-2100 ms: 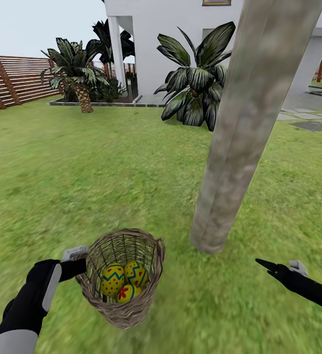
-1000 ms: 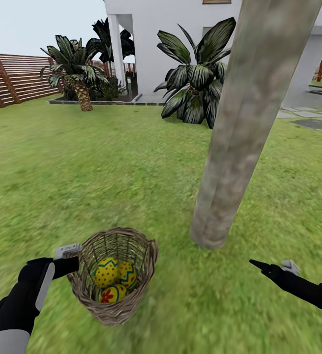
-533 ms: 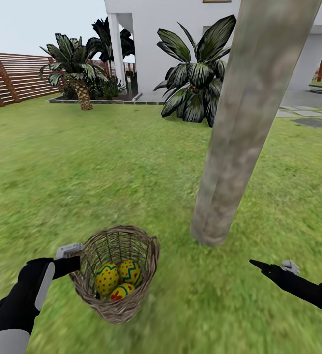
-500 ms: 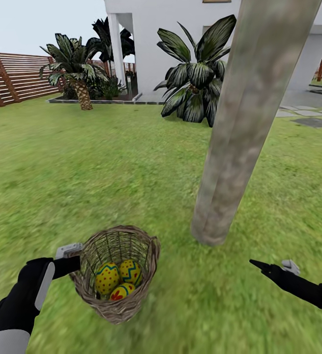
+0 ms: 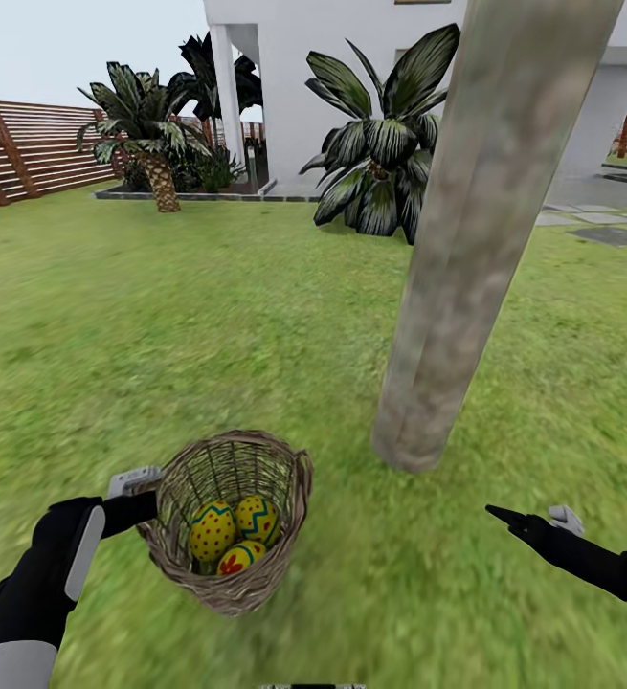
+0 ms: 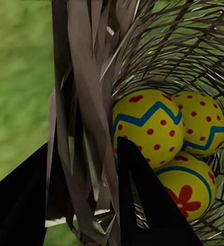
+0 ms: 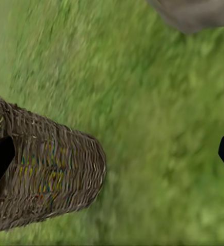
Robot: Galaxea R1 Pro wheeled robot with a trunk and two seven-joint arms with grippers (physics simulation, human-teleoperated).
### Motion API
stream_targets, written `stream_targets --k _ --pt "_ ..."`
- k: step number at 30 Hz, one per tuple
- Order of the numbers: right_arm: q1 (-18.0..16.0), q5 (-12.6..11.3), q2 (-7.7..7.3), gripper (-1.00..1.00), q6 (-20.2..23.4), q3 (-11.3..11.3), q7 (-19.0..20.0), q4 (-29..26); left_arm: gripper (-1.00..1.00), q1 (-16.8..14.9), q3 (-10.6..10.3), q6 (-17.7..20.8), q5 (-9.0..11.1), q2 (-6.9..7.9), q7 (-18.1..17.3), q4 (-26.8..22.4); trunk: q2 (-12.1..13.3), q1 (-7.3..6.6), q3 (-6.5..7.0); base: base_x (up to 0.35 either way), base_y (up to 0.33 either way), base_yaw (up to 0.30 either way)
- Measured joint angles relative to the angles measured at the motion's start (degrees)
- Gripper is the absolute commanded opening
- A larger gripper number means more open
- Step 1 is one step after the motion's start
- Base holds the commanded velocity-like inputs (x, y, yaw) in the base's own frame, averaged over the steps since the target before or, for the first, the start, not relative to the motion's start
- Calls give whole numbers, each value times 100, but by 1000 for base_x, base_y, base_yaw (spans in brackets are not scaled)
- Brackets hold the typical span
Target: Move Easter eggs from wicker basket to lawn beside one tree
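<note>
Head view: mottled lawn (image 5: 208,316) (white house (image 5: 294,86) behind) surrounds tree (image 5: 466,268).

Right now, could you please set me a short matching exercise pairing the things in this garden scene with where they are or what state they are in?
Things:
1. Easter eggs
2. wicker basket
3. right end effector
4. tree

States:
A. rises from the lawn
B. open and empty above the grass
C. lying inside the basket
D. rim gripped by the left end effector

Pairs: 1-C, 2-D, 3-B, 4-A
</note>
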Motion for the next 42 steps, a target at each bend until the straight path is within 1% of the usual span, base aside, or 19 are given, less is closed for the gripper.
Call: stream_targets --k 11,14,19,20,21,30,31,34,35,42 --pt "0 0 0 100 -3 -7 0 2 -100 2 -9 6 166 1 8 -211 -441 241 -197 0 0 0" --pt "0 0 3 100 -5 -7 0 0 -100 -2 -7 152 183 2 15 -357 -562 307 -251 0 0 0" --pt "0 -1 0 100 -5 -3 0 -1 -100 -2 -8 206 241 1 17 -535 -571 321 -362 0 0 0" --pt "-1 31 -32 100 -38 -16 -32 -26 -100 8 -3 169 261 -4 20 -516 -570 320 -360 0 0 0" --pt "0 64 -34 100 -71 9 -50 6 -100 21 -23 137 259 -7 7 -525 -570 320 -361 0 0 0" --pt "1 358 -1 100 -362 -7 -17 9 -100 52 -26 131 299 -18 -3 -521 -570 321 -361 0 0 0" --pt "1 391 0 100 -394 -7 -17 9 100 52 -26 133 300 -18 -3 -521 -570 321 -361 0 0 0" --pt "4 489 0 100 -422 -7 -23 18 100 55 -29 136 294 -13 -3 -516 -569 321 -362 0 0 0" --pt "1 952 0 100 -424 -7 -26 23 100 55 -26 138 296 -11 -3 -516 -569 321 -362 0 0 0" --pt "2 964 0 100 -422 -7 -26 26 100 55 -31 137 296 -10 -3 -519 -569 321 -361 0 0 0"
